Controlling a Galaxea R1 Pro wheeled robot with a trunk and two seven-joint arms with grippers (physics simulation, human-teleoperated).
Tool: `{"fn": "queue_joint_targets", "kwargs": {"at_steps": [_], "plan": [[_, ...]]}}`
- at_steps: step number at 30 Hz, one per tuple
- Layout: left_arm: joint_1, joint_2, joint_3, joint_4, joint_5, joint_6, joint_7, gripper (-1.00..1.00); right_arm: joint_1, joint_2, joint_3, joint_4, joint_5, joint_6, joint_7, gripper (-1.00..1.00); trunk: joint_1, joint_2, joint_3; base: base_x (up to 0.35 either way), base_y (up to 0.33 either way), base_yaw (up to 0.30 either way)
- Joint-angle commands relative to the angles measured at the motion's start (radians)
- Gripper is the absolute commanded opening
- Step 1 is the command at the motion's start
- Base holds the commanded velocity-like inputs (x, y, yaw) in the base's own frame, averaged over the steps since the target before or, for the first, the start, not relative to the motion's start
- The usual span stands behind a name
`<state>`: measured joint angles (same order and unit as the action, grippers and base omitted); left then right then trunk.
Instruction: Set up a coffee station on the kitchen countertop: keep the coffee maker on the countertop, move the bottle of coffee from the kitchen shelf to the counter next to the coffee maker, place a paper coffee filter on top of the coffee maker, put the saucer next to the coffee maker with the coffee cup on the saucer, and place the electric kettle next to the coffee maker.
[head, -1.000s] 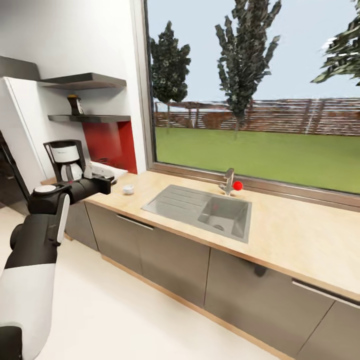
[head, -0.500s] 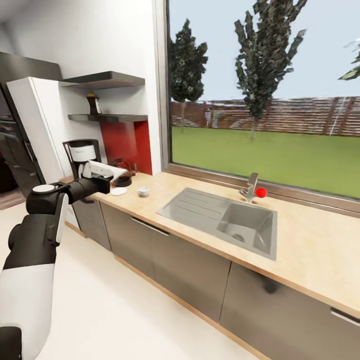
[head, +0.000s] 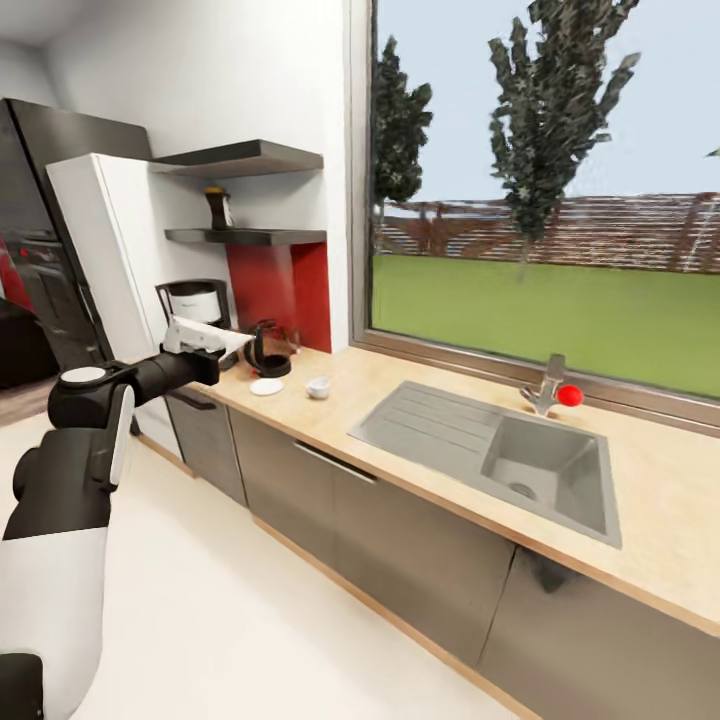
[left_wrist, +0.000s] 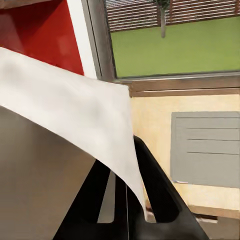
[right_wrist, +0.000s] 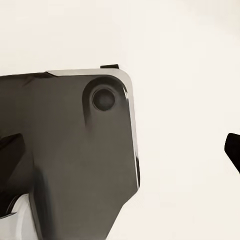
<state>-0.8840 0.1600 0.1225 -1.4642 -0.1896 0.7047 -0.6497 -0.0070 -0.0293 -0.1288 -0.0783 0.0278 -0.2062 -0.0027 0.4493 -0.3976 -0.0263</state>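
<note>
The whole scene has slid rightward across the head view since a second ago, which tells me the robot's camera is turning left toward the corner, not that anything on the bench (head: 420, 395) has moved; the sink (head: 500, 455) now sits further right and the coffee maker (head: 196, 305) stands closer to the middle. That turn has also brought the electric kettle (head: 268, 350) and the saucer (head: 266, 386) into view beside the coffee maker, cup and saucer lying near each other but apart. The bottle of coffee (head: 219, 209) stands on the kitchen shelf (head: 245, 237) above, so that step looks undone. The left end effector (head: 200, 345) is held out toward the coffee maker, clenched on the paper coffee filter (left_wrist: 75, 107), whose white sheet drapes over the fingers (left_wrist: 155, 185) in the left wrist view. I judge the filter is on its way to the top of the machine and not yet there. The right wrist view gives a dark panel against pale floor; whether the right end effector is clenched or released I cannot tell
</note>
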Motion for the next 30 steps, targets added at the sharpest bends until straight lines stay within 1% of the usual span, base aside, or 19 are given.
{"fn": "queue_joint_targets", "kwargs": {"at_steps": [1,10,14,30], "plan": [[-0.001,0.000,0.002,-0.002,-0.011,0.001,-0.011,-1.00,-0.001,0.000,-0.006,0.001,0.003,-0.004,0.000,1.00,0.001,-0.002,-0.002,0.002,0.304,0.270],[-0.001,0.000,0.000,-0.016,-0.011,0.001,-0.011,-1.00,-0.001,0.000,-0.006,0.002,0.003,-0.002,0.000,1.00,0.001,-0.002,-0.002,0.003,0.304,0.277],[-0.001,0.000,0.000,-0.016,-0.011,0.001,-0.011,-1.00,-0.001,0.000,-0.006,0.002,0.003,-0.002,0.000,1.00,0.001,-0.002,-0.002,0.171,0.268,0.249],[-0.001,0.000,0.000,-0.016,-0.011,0.001,-0.011,-1.00,-0.001,0.000,-0.006,0.002,0.003,-0.002,0.001,1.00,0.001,-0.002,-0.002,0.285,0.215,0.014]]}}
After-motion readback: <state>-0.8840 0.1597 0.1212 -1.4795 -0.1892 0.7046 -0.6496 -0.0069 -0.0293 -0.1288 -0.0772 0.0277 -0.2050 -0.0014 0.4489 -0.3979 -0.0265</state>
